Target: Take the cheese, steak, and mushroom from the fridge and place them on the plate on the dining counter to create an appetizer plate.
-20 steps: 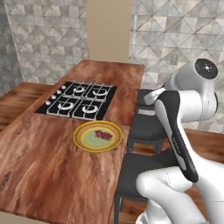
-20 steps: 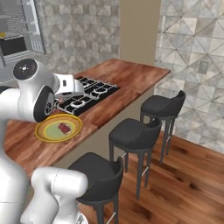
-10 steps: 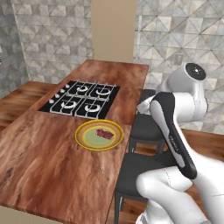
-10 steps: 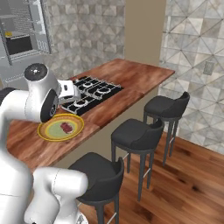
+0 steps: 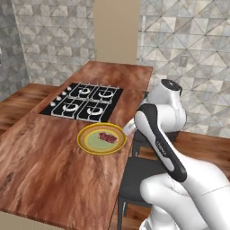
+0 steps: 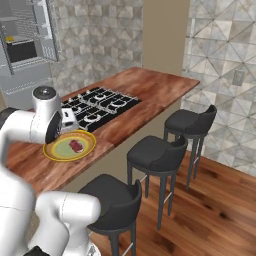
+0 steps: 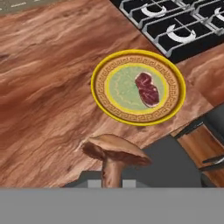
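The plate (image 7: 98, 87), yellow-rimmed with a pale green centre, lies on the dining counter (image 7: 48, 65) near its edge, and the red-pink steak (image 7: 147, 89) rests on it. My gripper (image 7: 111, 183) is shut on the stem of the brown mushroom (image 7: 114, 153), held cap-up just off the counter's edge, short of the plate. In the left base view the hand (image 5: 129, 129) sits right beside the plate (image 5: 85, 134) with the steak (image 5: 107, 137). From the right, the plate (image 6: 55, 152) and steak (image 6: 76, 146) lie below the hand (image 6: 67, 121). The fridge (image 6: 25, 50) stands open far back left. What looks like the cheese is on a shelf in it.
A black four-burner cooktop (image 5: 83, 102) is set in the counter just beyond the plate. Three dark stools (image 6: 157, 155) line the counter's near side; one seat (image 7: 175, 162) lies right under my hand. A beige pillar (image 5: 117, 31) stands at the counter's far end.
Both base views have shifted, so the base has moved and the counter sits slightly further right in view. My hand still holds the mushroom and now hangs nearer the plate.
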